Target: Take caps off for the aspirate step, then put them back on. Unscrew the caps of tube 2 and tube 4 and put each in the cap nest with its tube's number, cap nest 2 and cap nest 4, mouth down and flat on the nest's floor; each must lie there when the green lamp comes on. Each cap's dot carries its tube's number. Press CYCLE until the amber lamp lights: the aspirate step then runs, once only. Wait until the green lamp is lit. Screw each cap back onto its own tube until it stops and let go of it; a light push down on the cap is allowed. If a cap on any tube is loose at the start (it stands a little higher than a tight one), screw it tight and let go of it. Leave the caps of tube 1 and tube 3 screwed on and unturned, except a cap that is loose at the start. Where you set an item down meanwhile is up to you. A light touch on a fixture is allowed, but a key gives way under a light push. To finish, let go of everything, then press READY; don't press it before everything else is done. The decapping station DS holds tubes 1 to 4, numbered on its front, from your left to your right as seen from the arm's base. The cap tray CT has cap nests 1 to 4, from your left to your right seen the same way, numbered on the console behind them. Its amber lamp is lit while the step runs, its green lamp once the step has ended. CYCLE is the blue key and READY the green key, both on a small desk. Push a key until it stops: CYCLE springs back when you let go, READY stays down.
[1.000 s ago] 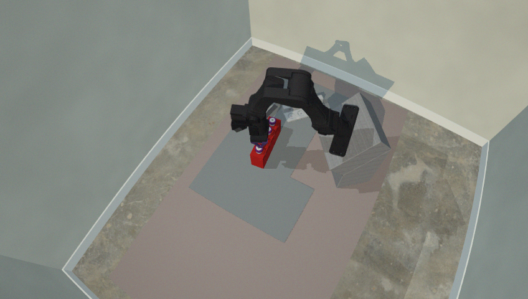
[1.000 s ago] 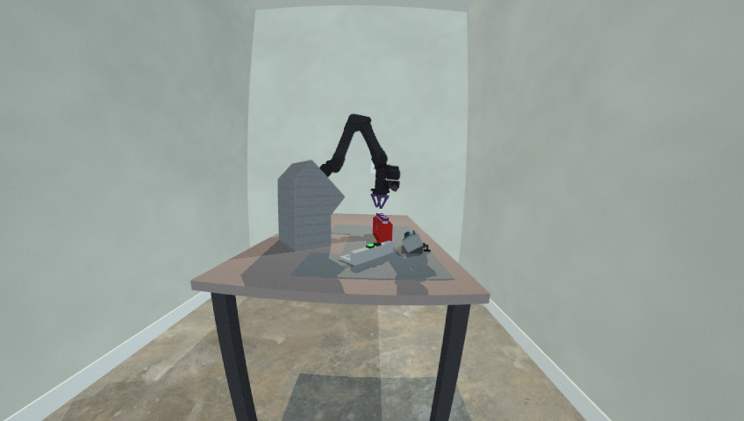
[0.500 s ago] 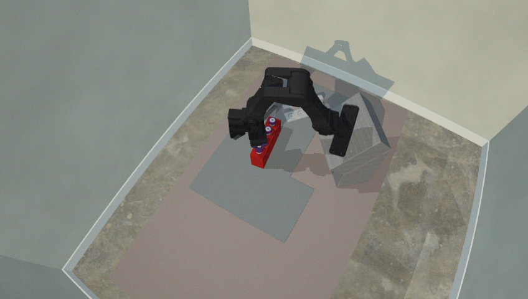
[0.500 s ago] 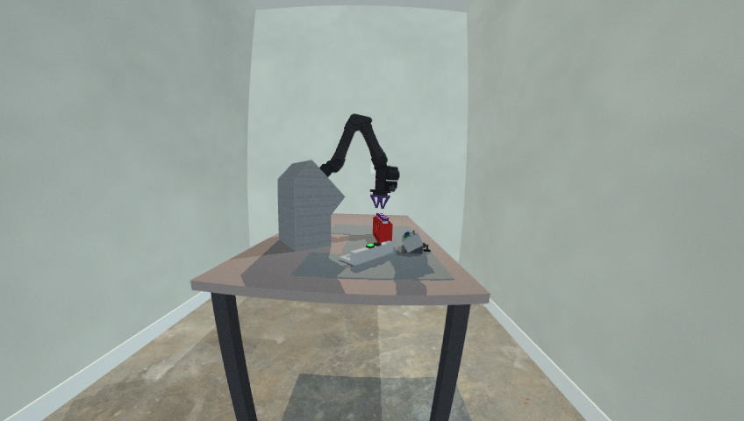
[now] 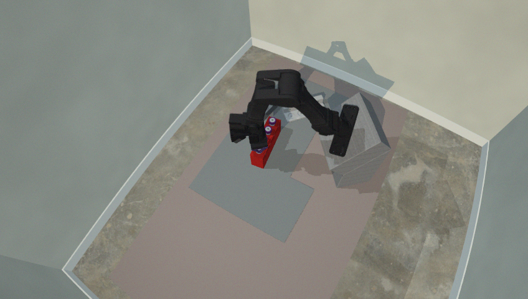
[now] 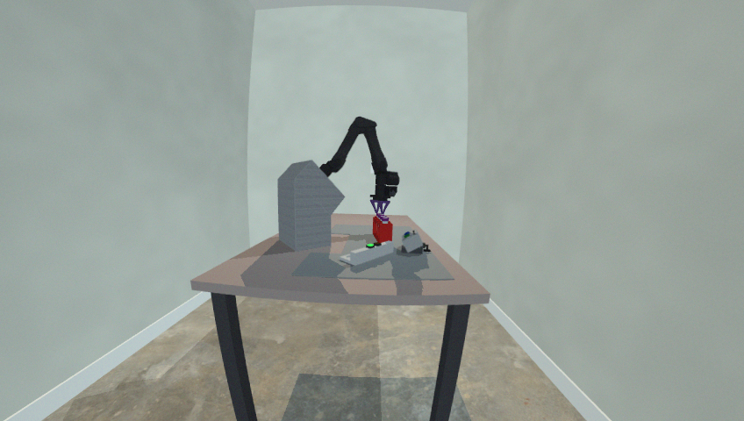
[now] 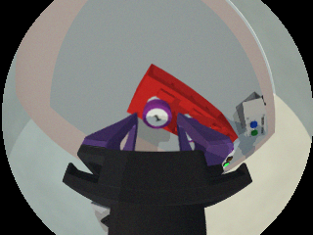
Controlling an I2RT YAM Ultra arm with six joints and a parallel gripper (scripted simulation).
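The red decapping station stands on the grey mat, and it also shows in the wrist view. My gripper hangs straight down over the end of the row farthest from the key desk. In the wrist view its purple fingers stand half open on either side of that end tube's purple cap, which sits on its tube. I cannot read the number on its white dot. Two other caps show on their tubes. The green lamp is lit.
The grey cap tray lies in front of the station. The key desk with the blue key and the green key stands beside it. A tall grey block carries the arm's base.
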